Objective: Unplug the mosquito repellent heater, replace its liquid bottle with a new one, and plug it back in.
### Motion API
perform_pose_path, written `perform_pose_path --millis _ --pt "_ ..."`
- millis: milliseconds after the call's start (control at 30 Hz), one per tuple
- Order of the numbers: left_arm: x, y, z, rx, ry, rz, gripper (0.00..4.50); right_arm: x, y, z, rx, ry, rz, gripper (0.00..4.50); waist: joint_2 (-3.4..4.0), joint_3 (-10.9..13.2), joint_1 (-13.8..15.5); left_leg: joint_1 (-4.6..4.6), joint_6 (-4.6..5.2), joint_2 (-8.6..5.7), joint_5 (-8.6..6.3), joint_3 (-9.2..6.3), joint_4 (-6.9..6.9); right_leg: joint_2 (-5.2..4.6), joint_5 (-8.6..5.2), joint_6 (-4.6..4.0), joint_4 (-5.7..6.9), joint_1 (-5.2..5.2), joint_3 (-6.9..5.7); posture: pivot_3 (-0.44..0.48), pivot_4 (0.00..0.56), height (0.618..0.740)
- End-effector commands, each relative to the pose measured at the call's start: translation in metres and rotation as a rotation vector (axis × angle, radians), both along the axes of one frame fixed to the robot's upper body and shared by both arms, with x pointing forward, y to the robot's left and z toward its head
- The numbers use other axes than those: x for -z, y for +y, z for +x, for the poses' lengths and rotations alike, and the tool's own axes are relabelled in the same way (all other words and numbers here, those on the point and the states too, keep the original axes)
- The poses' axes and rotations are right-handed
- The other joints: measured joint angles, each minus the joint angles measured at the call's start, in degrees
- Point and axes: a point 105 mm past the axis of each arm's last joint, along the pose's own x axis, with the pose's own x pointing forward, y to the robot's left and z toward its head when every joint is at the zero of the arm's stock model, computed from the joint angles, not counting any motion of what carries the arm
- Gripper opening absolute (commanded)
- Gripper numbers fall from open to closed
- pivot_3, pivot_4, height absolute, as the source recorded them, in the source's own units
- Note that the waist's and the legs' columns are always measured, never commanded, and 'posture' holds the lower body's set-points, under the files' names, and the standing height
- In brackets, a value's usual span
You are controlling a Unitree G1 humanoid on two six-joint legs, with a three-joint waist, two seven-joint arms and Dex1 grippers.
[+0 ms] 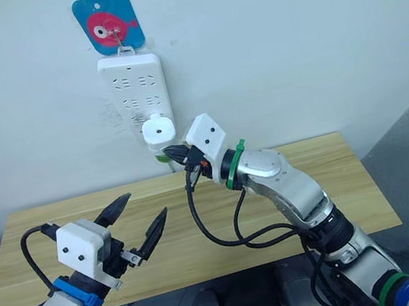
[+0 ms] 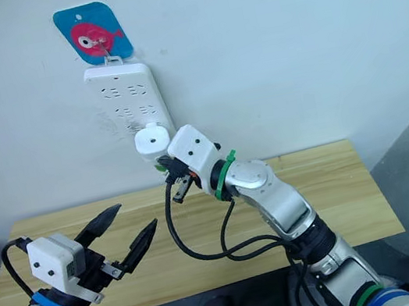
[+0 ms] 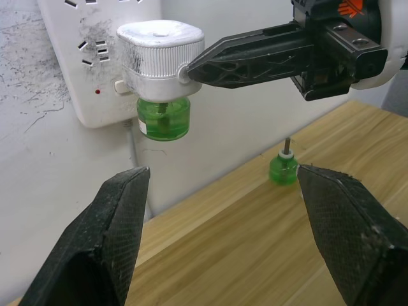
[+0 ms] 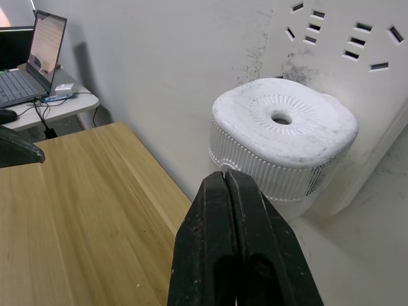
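Right hand (image 3: 191, 70) clenched, tips touching heater (image 3: 162, 60) on power strip (image 1: 137, 93); left hand (image 1: 139, 222) released; spare bottle (image 3: 284, 169) on table (image 1: 336, 177).

Left gripper (image 1: 140, 228) raised low, fingers spread wide, right gripper (image 3: 191, 69) ahead of it, arm extended, fingers pressed together

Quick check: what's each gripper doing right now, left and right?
Left gripper: open, holding nothing.
Right gripper: closed, empty, fingertips against the mosquito repellent heater.

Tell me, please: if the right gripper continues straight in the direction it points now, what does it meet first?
Most likely the mosquito repellent heater: the shut right gripper already points at its ribbed side, apparently touching it.
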Motion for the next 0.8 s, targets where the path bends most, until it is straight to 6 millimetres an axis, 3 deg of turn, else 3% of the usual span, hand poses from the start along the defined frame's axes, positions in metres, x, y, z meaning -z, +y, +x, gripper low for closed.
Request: perform_pose_path --millis 33,400,567,733,800 --pt "-0.006 -0.003 0.000 0.015 -0.034 0.014 3.86 -0.018 -0.006 0.008 0.058 -0.065 0.027 0.03 0.00 0.0 0.0 0.00 0.00 0.00 0.00 0.00 0.01 0.00 0.00 0.00 0.00 0.01 0.00 0.014 0.227 0.740" --pt "-0.007 -0.003 0.003 0.017 -0.037 0.019 3.86 -0.023 -0.008 0.013 0.125 -0.080 0.061 0.03 0.00 0.0 0.3 0.00 0.00 0.00 0.01 -0.03 0.02 0.00 0.00 0.00 0.03 0.01 -0.02 0.012 0.228 0.740" --pt "-0.006 -0.002 0.006 0.023 -0.034 0.024 3.86 -0.012 0.004 -0.028 -0.175 -0.012 0.019 0.03 -0.01 0.0 0.4 0.00 -0.01 -0.02 0.01 -0.04 0.04 0.00 0.00 0.00 -0.01 0.05 -0.02 0.010 0.222 0.740" --pt "-0.003 0.005 0.010 0.026 -0.017 0.046 3.86 -0.008 -0.011 -0.041 -0.260 -0.036 -0.020 0.03 0.00 0.0 0.2 0.00 0.00 0.01 0.00 -0.02 -0.02 0.01 0.00 0.00 -0.01 0.00 -0.02 0.019 0.210 0.740" --pt "0.006 0.019 0.010 0.067 0.037 0.123 4.22 -0.004 -0.039 -0.038 -0.217 -0.085 -0.098 0.18 -0.03 0.0 0.3 0.00 0.00 0.00 0.00 -0.01 -0.02 0.00 0.00 0.00 0.00 0.00 -0.01 0.028 0.201 0.740"
